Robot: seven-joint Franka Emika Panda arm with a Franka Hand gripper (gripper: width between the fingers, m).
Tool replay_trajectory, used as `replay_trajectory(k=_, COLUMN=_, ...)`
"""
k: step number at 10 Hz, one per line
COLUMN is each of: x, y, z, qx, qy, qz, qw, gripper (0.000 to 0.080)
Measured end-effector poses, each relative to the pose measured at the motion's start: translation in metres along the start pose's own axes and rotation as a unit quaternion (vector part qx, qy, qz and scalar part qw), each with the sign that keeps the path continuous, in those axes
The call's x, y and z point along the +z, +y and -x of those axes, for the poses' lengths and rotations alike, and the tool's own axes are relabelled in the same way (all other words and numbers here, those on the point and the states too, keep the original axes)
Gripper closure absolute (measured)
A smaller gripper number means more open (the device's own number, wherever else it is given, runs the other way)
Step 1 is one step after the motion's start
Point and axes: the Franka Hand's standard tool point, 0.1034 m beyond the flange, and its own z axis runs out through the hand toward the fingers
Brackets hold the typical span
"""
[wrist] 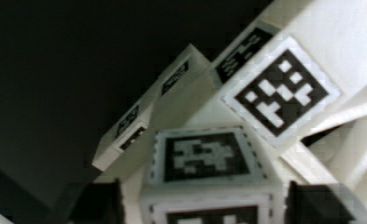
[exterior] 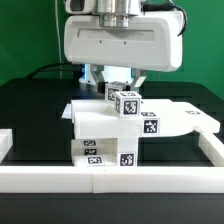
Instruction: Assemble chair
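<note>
Claw (exterior: 122, 84): it hangs from the arm's large white wrist housing, straight above the chair parts, its two fingers pointing down on either side of a small tagged cube.
Opening: the jaws stand partly apart, about as wide as the cube between them; the pictures do not settle whether the fingers press on it or only flank it.
Wrist view: dark fingertips (wrist: 95, 198) show at both lower corners, with the cube's tagged face between them.
Cube (exterior: 127, 103): white, with black-and-white square tags on its visible faces; it sits at the top of the assembly, just beneath the claw.
Chair (exterior: 105, 125): a stack of white blocky parts at the middle of the black table (exterior: 30, 110); a wide flat slab reaches toward the exterior view's right, and a tagged block stands below it at the front.
Tags: several square markers show on the lower block and on the slab's edge.
Border rail (exterior: 110, 177): a long white bar runs across the front of the table, just before the chair, with side pieces at both ends.
</note>
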Motion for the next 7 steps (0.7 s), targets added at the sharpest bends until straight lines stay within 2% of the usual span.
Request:
replay_trajectory(k=1, x=0.0, y=0.0, z=0.0, qx=0.0, qy=0.0, qz=0.0, qw=1.0, gripper=0.0515)
replay_trajectory(k=4, x=0.0001, y=-0.0001, z=0.0001, qx=0.029, qy=0.0, qz=0.0, qw=1.0, gripper=0.0515)
replay_trajectory(k=7, x=0.0003, y=0.0003, z=-0.0001, qx=0.192, qy=-0.004, qz=-0.009, qw=0.981, gripper=0.0515)
